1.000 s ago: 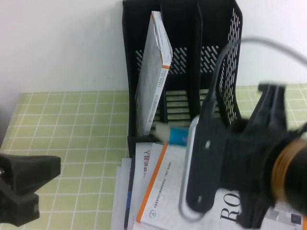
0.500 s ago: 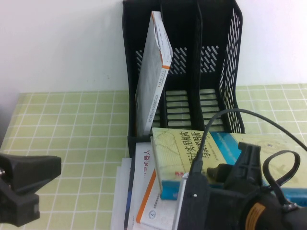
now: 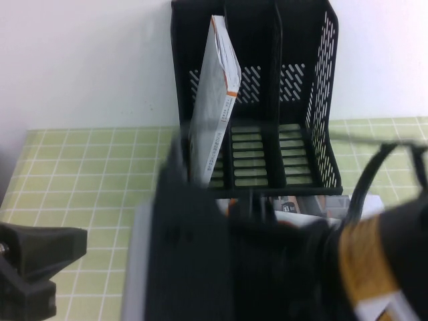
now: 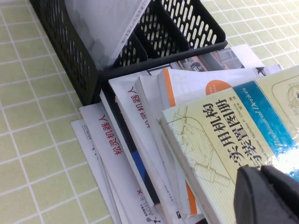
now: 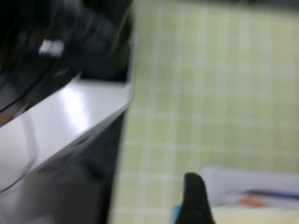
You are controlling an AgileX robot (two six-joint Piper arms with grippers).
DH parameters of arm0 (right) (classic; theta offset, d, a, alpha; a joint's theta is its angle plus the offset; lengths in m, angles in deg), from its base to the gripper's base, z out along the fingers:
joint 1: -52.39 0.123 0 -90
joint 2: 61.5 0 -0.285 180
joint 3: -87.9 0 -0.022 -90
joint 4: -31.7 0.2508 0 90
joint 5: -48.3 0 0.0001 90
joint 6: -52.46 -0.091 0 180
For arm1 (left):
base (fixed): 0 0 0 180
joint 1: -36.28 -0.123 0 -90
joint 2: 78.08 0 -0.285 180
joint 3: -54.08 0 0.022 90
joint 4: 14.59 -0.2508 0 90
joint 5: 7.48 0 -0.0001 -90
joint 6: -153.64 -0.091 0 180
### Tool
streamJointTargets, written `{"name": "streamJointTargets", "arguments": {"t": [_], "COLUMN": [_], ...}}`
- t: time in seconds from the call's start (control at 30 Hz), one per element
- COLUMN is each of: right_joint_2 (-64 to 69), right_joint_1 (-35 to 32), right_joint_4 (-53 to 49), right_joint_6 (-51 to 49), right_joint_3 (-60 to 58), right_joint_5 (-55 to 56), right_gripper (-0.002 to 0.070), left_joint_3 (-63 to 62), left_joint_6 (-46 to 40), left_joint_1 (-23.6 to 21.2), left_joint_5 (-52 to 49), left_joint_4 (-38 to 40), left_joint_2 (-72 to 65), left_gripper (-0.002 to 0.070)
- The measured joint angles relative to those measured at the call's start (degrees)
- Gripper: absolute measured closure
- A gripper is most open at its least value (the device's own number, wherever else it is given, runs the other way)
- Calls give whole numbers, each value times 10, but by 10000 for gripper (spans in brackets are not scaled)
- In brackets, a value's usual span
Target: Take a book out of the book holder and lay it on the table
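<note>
Since half a second ago the right gripper (image 5: 194,198), its opening impossible to tell, has swung across the lower frame, hiding the book (image 4: 233,140), now lying on the stack before the book holder (image 3: 294,100), while the left gripper (image 3: 30,267) (opening unclear) stays lower left.

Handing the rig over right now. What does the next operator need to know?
Left gripper: parked at the table's near left.
Right gripper: low over the table beside the book pile; its arm blocks the high view.
The book: out of the book holder, lying on the pile in front of it.
A thin white book leans in the holder.
Left: confirm release, retract the right arm.
</note>
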State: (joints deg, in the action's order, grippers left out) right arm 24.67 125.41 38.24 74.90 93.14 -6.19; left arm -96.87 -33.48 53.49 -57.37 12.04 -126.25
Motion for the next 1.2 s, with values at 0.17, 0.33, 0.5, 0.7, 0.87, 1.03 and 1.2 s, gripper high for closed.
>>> {"name": "streamJointTargets", "arguments": {"t": [0.17, 0.33, 0.5, 0.7, 0.87, 1.03, 1.2], "right_joint_2": [-1, -30, -115, -246, -358, -403, -370], "right_joint_1": [-2, -52, -161, -248, -255, -255, -255], "right_joint_4": [-194, -349, -361, -286, -159, -77, -115], "right_joint_6": [-79, -152, -122, -50, -35, -32, -21], "right_joint_3": [102, 125, 118, 0, -175, -378, -504], "right_joint_5": [-21, -71, -90, -65, 25, 235, 372], "right_gripper": [389, 637, 672, 676, 677, 678, 678], "left_joint_3": [0, 0, 0, 14, 75, 147, 210], "left_joint_6": [0, 22, 76, 135, 172, 179, 170], "left_joint_1": [0, 0, 0, 0, 0, 0, 0], "left_joint_5": [-2, -2, -24, -52, -53, -8, 74], "left_joint_4": [-9, -60, -138, -208, -232, -208, -208], "left_joint_2": [10, 55, 146, 258, 321, 338, 338], "left_gripper": [678, 678, 678, 678, 678, 678, 678]}}
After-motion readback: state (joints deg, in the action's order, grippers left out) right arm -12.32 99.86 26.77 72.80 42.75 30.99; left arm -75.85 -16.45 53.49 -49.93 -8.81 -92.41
